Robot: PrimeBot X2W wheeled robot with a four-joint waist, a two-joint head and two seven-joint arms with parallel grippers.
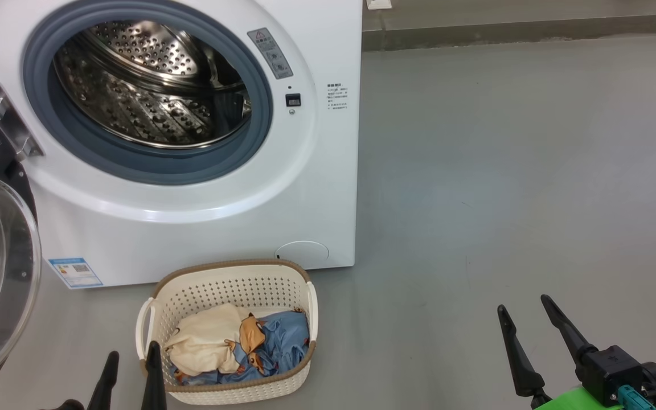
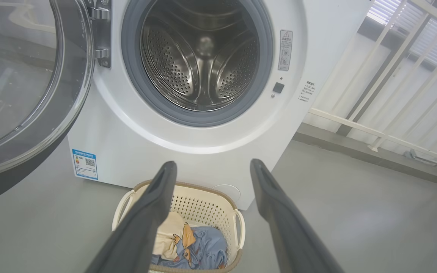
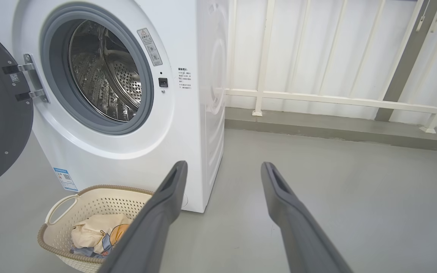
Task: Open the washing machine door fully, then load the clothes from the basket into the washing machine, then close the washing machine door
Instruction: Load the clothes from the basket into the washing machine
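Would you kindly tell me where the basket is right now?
In the head view, the basket sits on the floor at lower centre-left, just in front of the washing machine, with the left gripper close by its left side and the clothes inside.

Floor [image 1: 504,171]: grey and smooth, it is stretching back to its far edge and showing a few faint scuffs.
Ledge [image 3: 317,132]: a low grey strip is running along the floor's far edge.
Railing [image 3: 336,99]: white upright bars are standing on the ledge, with a white rail crossing them.
Post [image 3: 408,57]: a dark grey post is rising behind the railing.
Wall [image 3: 309,45]: a pale surface is showing between the bars.
Blind [image 2: 436,45]: horizontal slats are hanging beyond the railing.
Light: soft, even light is lying on the floor as a pale sheen.
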